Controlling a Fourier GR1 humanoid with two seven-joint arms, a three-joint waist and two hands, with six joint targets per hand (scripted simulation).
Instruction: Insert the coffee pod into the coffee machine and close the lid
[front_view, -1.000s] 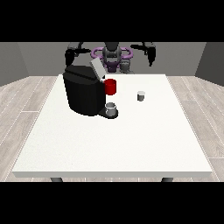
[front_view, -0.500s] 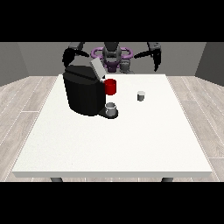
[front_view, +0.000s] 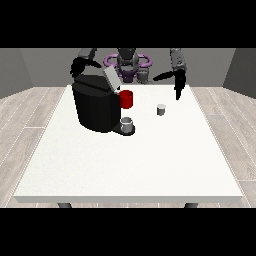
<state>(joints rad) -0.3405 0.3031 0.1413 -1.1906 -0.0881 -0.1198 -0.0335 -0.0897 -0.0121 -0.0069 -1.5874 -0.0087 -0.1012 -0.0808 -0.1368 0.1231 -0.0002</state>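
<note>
Coffee pod (front_view: 160, 109) beside coffee machine (front_view: 96, 103)

A white table (front_view: 125, 165) stands on pale wood-plank floor (front_view: 30, 107) before grey walls (front_view: 30, 67).

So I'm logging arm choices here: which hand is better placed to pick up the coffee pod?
The robot's left, the hand at the view's right. It hangs open, fingers pointing down, just beyond the coffee pod. The other hand is behind the coffee machine, which stands between it and the pod.
</note>
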